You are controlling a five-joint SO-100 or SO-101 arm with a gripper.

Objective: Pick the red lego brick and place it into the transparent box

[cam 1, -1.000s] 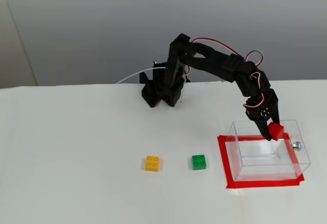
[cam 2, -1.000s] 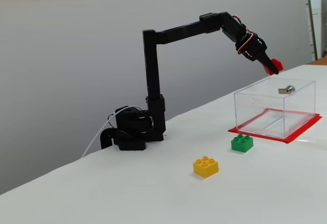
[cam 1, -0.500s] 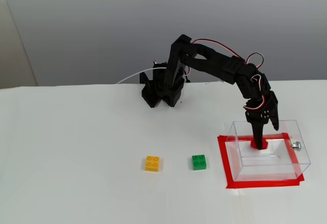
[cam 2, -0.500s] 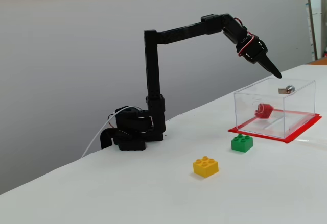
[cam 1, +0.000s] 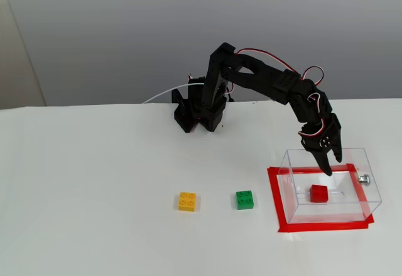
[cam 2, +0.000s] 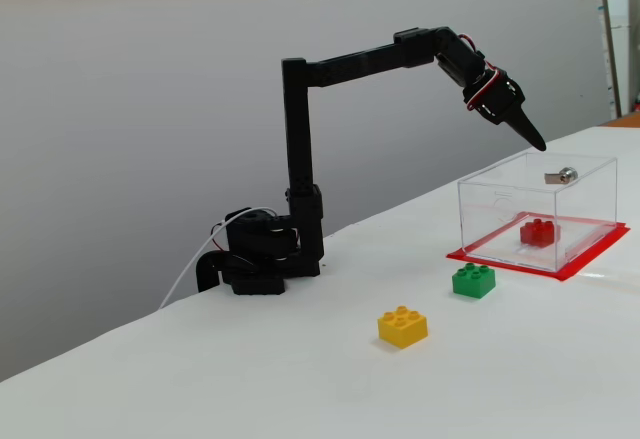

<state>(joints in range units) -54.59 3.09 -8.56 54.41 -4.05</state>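
Note:
The red lego brick (cam 1: 319,193) lies on the floor of the transparent box (cam 1: 290,185), near the middle; it also shows through the clear wall in the other fixed view (cam 2: 538,231). The box (cam 2: 490,204) stands inside a red tape rectangle and has a small silver knob (cam 1: 363,178) on its right side. My gripper (cam 1: 328,169) hangs above the box's rear part, fingers pointing down, empty and apparently shut. In the side fixed view the gripper (cam 2: 535,140) is clearly above the box's top edge, apart from the brick.
A yellow brick (cam 1: 186,201) and a green brick (cam 1: 245,199) lie on the white table left of the box. The red tape frame (cam 1: 276,207) marks the box's spot. The arm's base (cam 1: 200,114) stands at the back centre, with a white cable.

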